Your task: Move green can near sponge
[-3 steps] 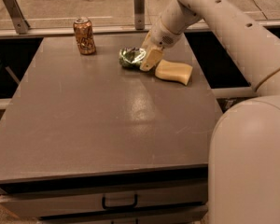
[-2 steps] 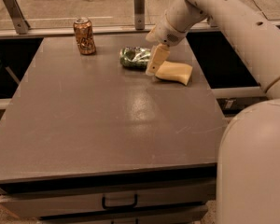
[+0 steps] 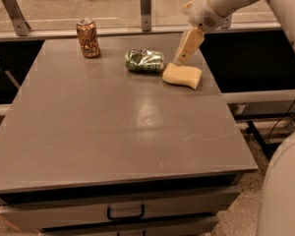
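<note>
The green can point(image 3: 145, 61), dented and shiny, lies on its side on the grey table point(image 3: 113, 132) near the far edge. The pale yellow sponge point(image 3: 183, 76) lies just to its right, a small gap apart. My gripper point(image 3: 181, 57) hangs from the white arm at the upper right, tan fingers pointing down-left. It sits just above the sponge's far left corner and to the right of the can, touching neither. It is open and holds nothing.
An upright orange-brown can point(image 3: 88, 38) stands at the far left of the table. A metal rail with posts point(image 3: 146, 4) runs behind the table. A drawer with a handle point(image 3: 125, 213) is under the front edge. The robot's white body point(image 3: 285, 191) fills the lower right.
The gripper was at the green can a second ago. It has let go and drawn back up and to the right. The can lies free beside the sponge.
</note>
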`<action>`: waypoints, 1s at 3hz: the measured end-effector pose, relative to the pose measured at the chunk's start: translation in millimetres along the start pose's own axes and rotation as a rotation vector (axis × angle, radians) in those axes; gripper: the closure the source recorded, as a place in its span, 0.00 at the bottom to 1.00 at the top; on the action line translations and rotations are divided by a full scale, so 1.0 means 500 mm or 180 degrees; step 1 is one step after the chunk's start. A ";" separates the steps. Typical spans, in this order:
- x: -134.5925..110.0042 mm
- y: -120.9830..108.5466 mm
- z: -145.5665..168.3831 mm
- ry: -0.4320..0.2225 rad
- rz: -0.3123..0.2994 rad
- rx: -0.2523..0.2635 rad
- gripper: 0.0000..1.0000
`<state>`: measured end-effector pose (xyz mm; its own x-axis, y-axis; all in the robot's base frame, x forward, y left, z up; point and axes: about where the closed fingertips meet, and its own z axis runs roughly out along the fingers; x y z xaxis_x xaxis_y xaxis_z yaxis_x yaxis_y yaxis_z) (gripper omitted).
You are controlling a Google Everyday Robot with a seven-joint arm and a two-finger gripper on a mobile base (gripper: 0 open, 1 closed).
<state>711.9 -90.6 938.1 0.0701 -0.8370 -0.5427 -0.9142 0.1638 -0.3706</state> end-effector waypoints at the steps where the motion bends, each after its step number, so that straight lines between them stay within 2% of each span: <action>1: 0.016 -0.018 -0.123 -0.0304 0.0152 0.0311 0.00; 2: 0.009 -0.026 -0.256 -0.0443 0.0272 0.0710 0.00; 3: 0.010 -0.027 -0.276 -0.0440 0.0275 0.0769 0.00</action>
